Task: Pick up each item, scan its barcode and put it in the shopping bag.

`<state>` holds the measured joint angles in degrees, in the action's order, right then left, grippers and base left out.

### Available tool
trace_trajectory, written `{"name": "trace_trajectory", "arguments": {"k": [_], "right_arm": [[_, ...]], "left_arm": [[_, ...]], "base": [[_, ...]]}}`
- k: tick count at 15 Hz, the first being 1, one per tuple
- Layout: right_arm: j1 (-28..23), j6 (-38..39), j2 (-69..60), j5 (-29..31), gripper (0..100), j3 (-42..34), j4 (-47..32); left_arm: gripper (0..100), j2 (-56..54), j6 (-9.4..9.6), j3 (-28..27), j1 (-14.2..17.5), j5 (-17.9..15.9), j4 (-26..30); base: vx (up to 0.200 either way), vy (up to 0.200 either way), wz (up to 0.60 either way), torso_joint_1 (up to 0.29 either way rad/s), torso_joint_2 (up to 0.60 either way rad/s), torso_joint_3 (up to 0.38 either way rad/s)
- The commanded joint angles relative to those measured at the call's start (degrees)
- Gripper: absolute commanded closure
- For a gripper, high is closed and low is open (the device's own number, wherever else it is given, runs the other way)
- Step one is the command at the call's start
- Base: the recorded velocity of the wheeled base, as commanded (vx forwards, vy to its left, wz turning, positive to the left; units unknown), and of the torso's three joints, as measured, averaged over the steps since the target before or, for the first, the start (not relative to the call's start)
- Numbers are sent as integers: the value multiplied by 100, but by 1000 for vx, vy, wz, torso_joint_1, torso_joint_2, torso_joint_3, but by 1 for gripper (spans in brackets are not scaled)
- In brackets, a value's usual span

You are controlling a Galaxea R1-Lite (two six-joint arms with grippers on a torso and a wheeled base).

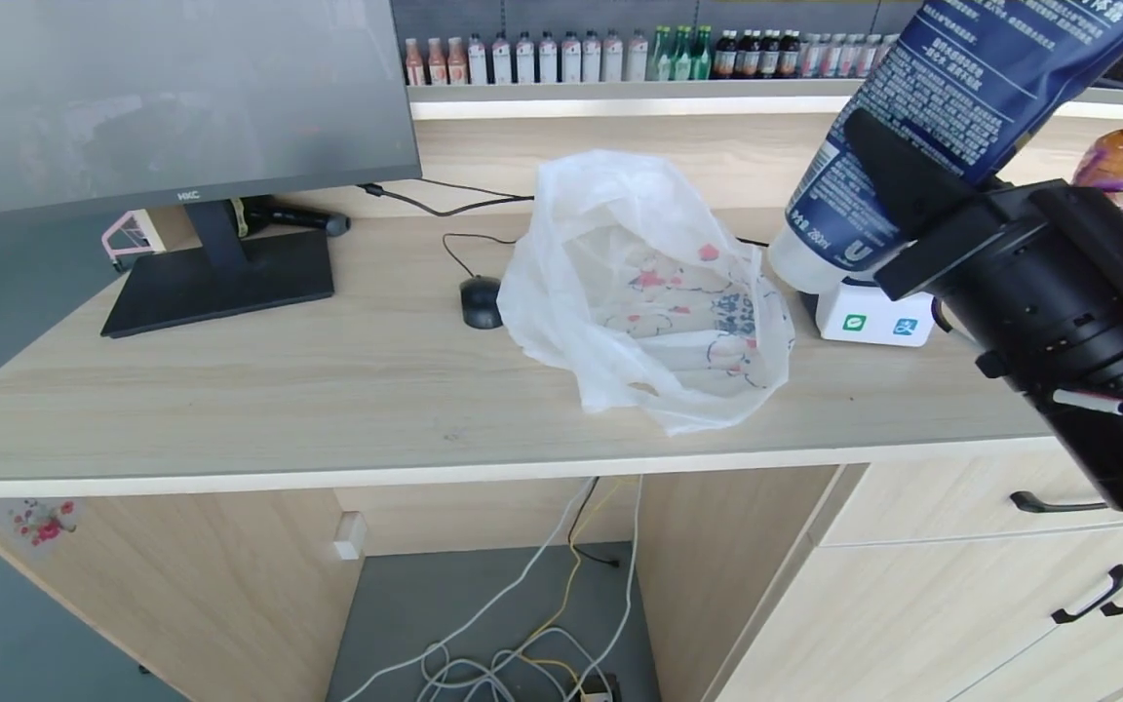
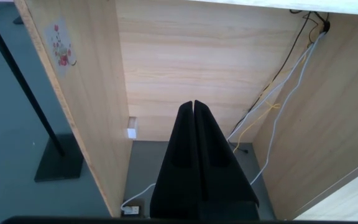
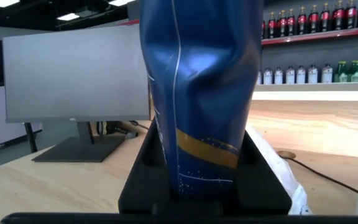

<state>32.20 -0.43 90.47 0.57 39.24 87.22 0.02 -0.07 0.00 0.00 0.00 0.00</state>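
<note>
Above the bench [image 1: 328, 390], right jaws clamp a blue tube [image 1: 951, 97] near the shopping bag [image 1: 639, 283]; left wrist view shows left jaws pressed together beneath it.

The shopping bag [image 1: 649, 292] lies on the counter [image 1: 328, 390] between mouse [image 1: 481, 300] and box [image 1: 873, 317].

Small white print covers the dark blue plastic tube [image 1: 951, 97]; at its six o'clock, a white box [image 1: 873, 322] bears green and blue square signs.
</note>
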Motion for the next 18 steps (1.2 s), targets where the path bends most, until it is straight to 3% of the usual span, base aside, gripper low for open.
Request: {"name": "trace_trajectory", "arguments": {"k": [1, 9, 18], "right_arm": [[50, -1, 235, -49, 100, 110, -4], [32, -98, 1237, -110, 100, 1103, -83], [-64, 8, 1579, -532, 100, 2149, -1586]], "left_arm": [[100, -2, -1, 0, 0, 0, 0], [100, -2, -1, 0, 0, 0, 0], [100, -2, -1, 0, 0, 0, 0]], "base": [[0, 0, 0, 0, 0, 0], [0, 0, 0, 0, 0, 0], [0, 0, 0, 0, 0, 0]]}}
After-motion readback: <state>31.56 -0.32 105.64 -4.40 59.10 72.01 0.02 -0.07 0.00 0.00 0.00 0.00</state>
